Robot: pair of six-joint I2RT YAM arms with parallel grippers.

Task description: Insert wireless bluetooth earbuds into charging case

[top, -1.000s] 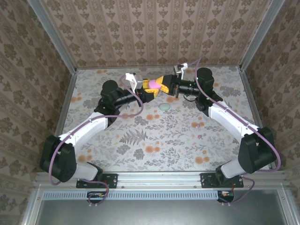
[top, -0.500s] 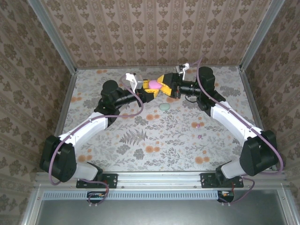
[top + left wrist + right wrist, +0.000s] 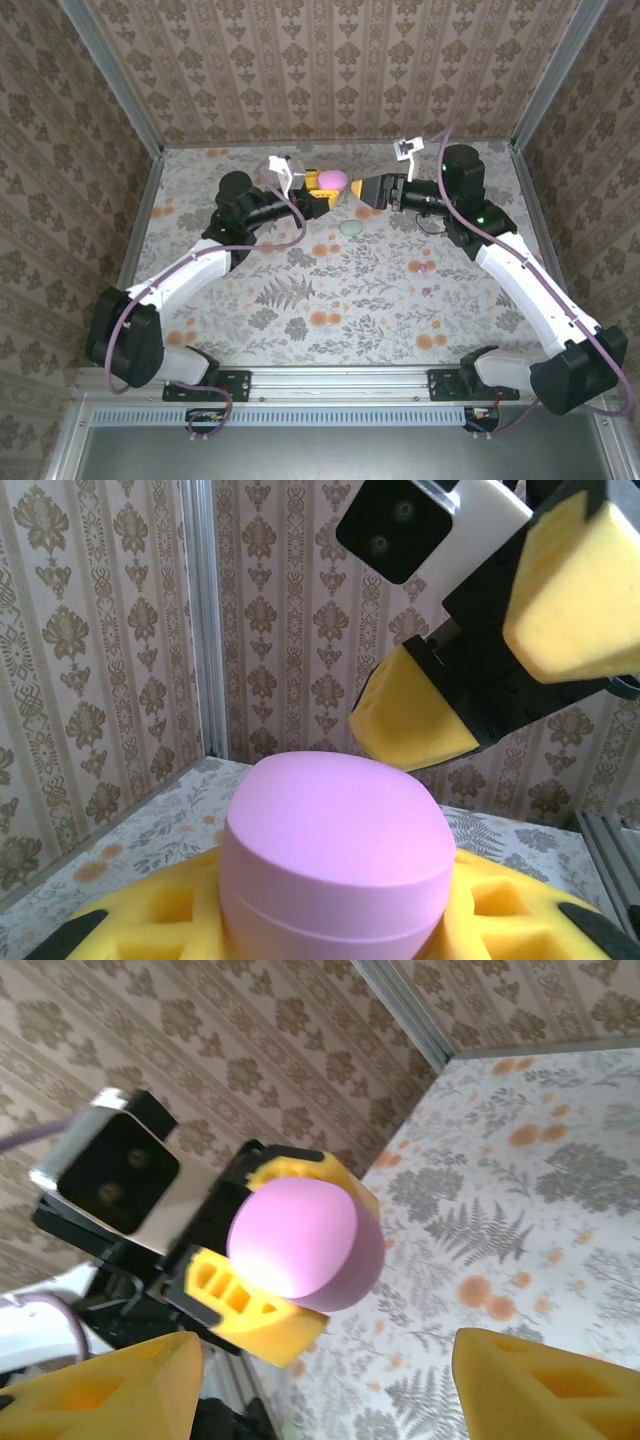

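Left end effector [image 3: 325,193] clenched on closed pink charging case [image 3: 331,180], raised over far side of worktop [image 3: 350,300]; right end effector [image 3: 368,190] released, fingers spread, just beside case, not touching.

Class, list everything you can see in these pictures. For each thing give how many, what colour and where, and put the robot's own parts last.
charging case: one, pink, lid down, held off the table at the far middle
small oval object: one, pale green, lying on the tablecloth on the near side of the case; too small to identify
tablecloth: one, grey floral with orange spots, covering the table
walls: three, beige-brown patterned paper, left, far and right
rail: one, silver metal, along the near edge
arms: two, white and black, reaching in from the near corners
left gripper: one, yellow pads, shut on the charging case
right gripper: one, yellow pads, open, just right of the case
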